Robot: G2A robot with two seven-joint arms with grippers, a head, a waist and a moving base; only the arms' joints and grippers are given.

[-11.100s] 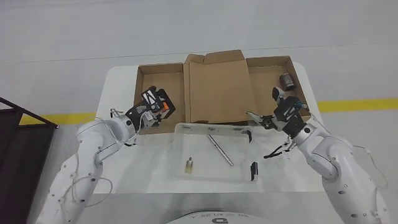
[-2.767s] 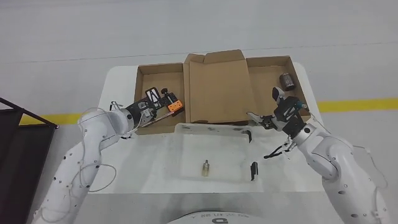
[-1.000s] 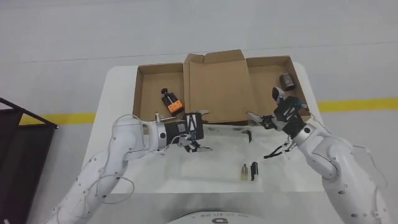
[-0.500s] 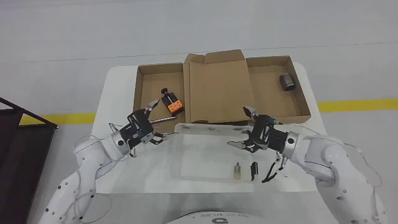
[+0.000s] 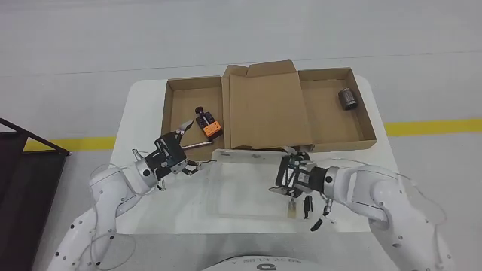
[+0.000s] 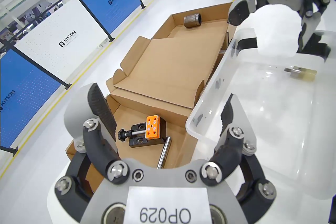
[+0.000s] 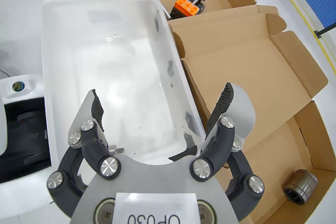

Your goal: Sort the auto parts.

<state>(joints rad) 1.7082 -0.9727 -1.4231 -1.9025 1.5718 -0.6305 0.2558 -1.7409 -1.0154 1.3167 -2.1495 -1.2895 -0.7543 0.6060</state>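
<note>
While your right gripper point(image 5: 289, 175) hung released near the small yellowish cylinder point(image 5: 290, 208) in the clear plastic bin point(image 5: 235, 196), your left gripper point(image 5: 187, 148) hovered released near its corner

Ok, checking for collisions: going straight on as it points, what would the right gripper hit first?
The right gripper, open, would likely meet the bare floor of the clear tray first; the small part sits off that line, though depth is unclear.
</note>
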